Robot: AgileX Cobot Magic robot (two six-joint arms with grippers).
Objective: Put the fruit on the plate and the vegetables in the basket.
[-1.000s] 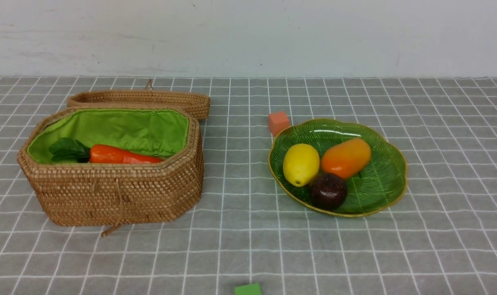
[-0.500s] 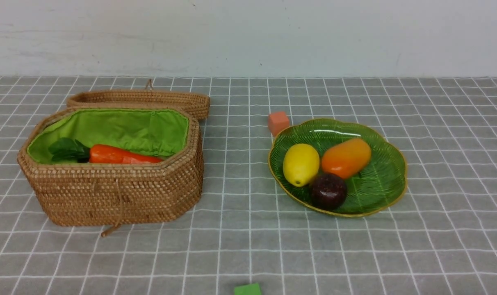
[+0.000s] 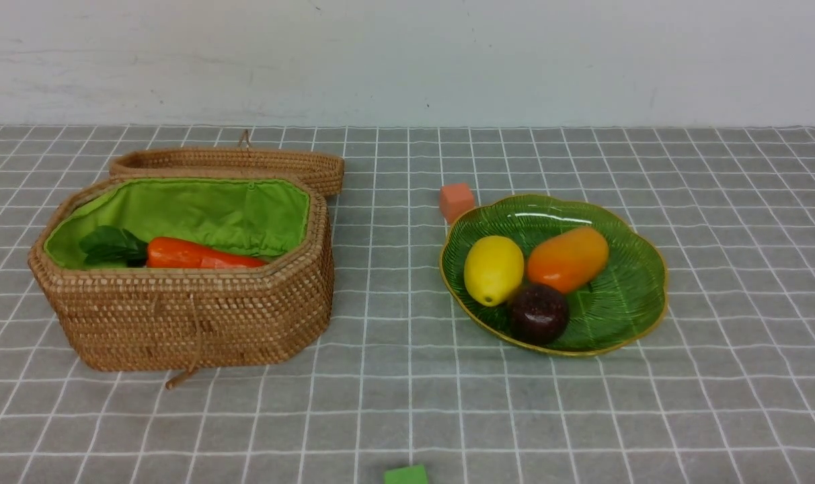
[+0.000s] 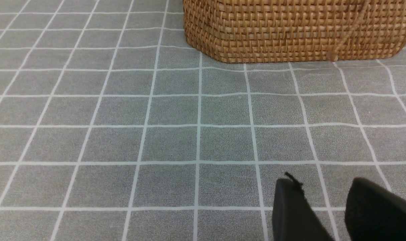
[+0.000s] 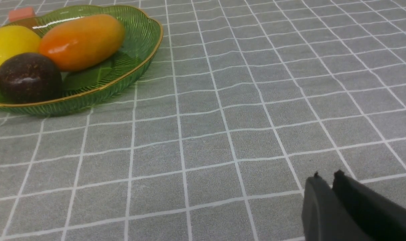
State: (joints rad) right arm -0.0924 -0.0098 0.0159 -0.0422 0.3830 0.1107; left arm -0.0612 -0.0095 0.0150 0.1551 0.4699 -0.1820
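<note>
The green leaf plate [image 3: 633, 296] holds the yellow lemon [image 3: 493, 270], the orange mango [image 3: 567, 259] and the maroon ball [image 3: 539, 313]; they also show in the right wrist view, on the plate [image 5: 136, 63]. The woven basket [image 3: 199, 316] holds the orange carrot [image 3: 192, 255]; eggplant and radish are hidden. Neither gripper shows in the front view. My left gripper [image 4: 323, 187] is open and empty over the cloth, short of the basket wall [image 4: 290, 30]. My right gripper [image 5: 327, 176] is shut and empty, well away from the plate.
The basket lid [image 3: 233, 163] lies behind the basket. A small orange cube [image 3: 456, 200] sits behind the plate's far left rim. A small green cube [image 3: 406, 474] lies at the front edge. A grey checked cloth [image 3: 407, 403] covers the table.
</note>
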